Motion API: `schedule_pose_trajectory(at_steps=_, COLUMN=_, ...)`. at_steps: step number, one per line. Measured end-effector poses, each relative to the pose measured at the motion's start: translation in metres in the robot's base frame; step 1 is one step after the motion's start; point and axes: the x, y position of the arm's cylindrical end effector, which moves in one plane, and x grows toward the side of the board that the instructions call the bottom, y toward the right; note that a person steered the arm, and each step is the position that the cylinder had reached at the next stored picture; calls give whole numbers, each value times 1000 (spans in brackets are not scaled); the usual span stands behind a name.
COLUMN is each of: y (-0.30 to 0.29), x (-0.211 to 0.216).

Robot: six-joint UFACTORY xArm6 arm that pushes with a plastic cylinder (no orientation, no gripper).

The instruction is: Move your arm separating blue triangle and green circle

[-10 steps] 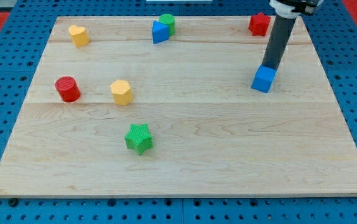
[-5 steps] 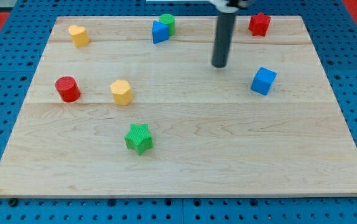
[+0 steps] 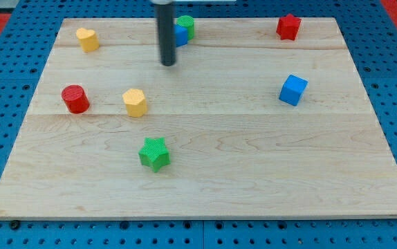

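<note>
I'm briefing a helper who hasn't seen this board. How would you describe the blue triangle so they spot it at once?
Start at the wooden board and go to its top edge, a little left of the middle. There the blue triangle sits against the green circle, partly hidden by my rod, whose tip lies just below-left of it. The only other blue block is the blue cube, far off on the view's right.

Not much of the arm shows here – just a plain dark rod, charcoal-to-black, round in section like a thick dowel. It has a smooth matte look with a faint lighter sheen down one side. At the view's top edge there's a sliver of a pale collar where it joins the rest. My tip (image 3: pixel 168 64) is cut flat and blunt – no markings, screws or cables that I can make out
</note>
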Motion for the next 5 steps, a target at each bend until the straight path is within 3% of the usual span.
schedule_pose_trajectory(at_steps=1, y=-63, x=-50)
schedule_pose_trajectory(at_steps=2, y=-45, x=-86)
schedule_pose_trajectory(at_steps=4, y=39, x=-96)
schedule_pose_trajectory(at_steps=5, y=66, x=-72)
